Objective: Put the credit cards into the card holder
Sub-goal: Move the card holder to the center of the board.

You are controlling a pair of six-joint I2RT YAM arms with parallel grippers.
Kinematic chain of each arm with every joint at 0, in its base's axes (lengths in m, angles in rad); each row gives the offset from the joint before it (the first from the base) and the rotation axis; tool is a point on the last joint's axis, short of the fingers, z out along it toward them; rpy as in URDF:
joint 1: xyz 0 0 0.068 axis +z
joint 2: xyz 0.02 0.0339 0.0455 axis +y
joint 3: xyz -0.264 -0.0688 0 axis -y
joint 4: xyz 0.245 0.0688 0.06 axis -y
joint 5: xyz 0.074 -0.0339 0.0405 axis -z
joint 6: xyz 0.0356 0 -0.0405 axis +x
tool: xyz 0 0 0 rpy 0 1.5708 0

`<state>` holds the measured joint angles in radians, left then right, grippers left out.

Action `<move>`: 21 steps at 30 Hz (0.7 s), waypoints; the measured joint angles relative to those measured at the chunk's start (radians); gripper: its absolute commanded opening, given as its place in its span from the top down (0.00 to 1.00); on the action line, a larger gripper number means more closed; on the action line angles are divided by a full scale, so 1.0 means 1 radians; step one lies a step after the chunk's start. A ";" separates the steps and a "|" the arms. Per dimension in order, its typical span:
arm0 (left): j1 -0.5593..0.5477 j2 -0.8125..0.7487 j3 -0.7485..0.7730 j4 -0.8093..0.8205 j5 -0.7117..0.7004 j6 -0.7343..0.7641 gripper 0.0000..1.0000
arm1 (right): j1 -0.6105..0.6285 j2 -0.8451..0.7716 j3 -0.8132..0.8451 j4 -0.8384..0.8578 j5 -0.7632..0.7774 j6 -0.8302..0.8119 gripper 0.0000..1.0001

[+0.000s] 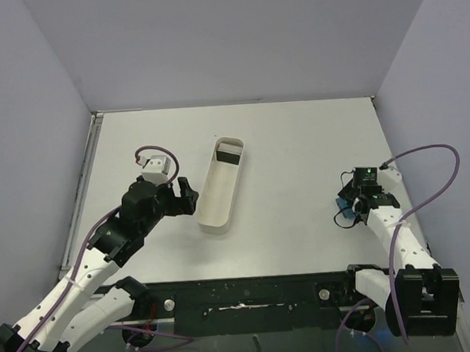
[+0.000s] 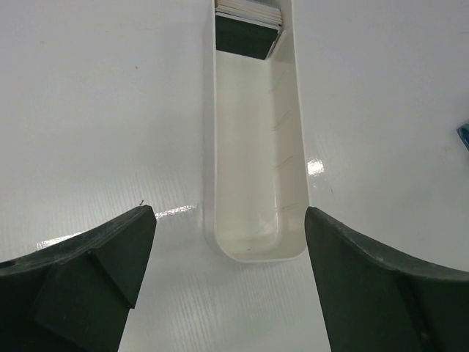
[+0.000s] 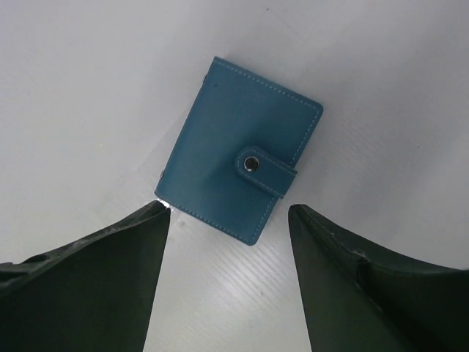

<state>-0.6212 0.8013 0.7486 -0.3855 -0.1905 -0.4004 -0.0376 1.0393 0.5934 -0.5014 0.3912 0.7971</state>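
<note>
Two grippers stand with jaws spread wide, neither holding anything. Ahead of the left gripper (image 2: 229, 216) lies a long white tray (image 2: 297, 132), its near rounded end between the fingertips. The credit cards (image 2: 248, 26) — a dark stack — sit at its far end, well away from the gripper. Below the right gripper (image 3: 229, 209) the teal card holder (image 3: 220, 147) lies flat on the white surface (image 3: 88, 88), closed, its tab snapped shut — just ahead of the fingertips, untouched, at a slant to them.

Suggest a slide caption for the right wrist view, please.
Open right gripper poised above the closed teal-blue snap-tab card holder on white table.
</note>
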 measured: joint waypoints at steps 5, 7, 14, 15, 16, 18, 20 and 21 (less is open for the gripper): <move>0.000 -0.014 0.000 0.000 -0.018 0.017 0.18 | -0.098 0.047 -0.003 0.060 -0.027 0.005 0.34; 0.000 -0.012 0.000 0.000 -0.019 0.020 0.18 | -0.130 0.076 -0.005 0.081 -0.043 0.007 0.34; 0.001 0.018 0.000 -0.007 -0.017 0.032 0.18 | -0.175 0.150 -0.014 0.154 -0.068 0.019 0.36; 0.001 0.024 0.000 -0.011 -0.016 0.034 0.18 | -0.178 0.160 -0.014 0.161 -0.070 0.021 0.36; 0.002 0.031 0.000 -0.015 -0.014 0.036 0.19 | -0.178 0.171 -0.014 0.167 -0.071 0.022 0.36; 0.002 0.040 0.000 -0.023 -0.001 0.039 0.19 | -0.179 0.197 -0.015 0.175 -0.073 0.023 0.36; 0.004 0.044 0.000 -0.023 0.018 0.041 0.19 | -0.179 0.220 -0.015 0.179 -0.079 0.022 0.37; 0.006 0.044 0.000 -0.023 0.029 0.042 0.19 | -0.179 0.230 -0.015 0.181 -0.081 0.020 0.37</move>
<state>-0.6147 0.8452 0.7486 -0.4080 -0.1612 -0.3580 -0.2165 1.2690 0.5785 -0.3206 0.3103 0.8169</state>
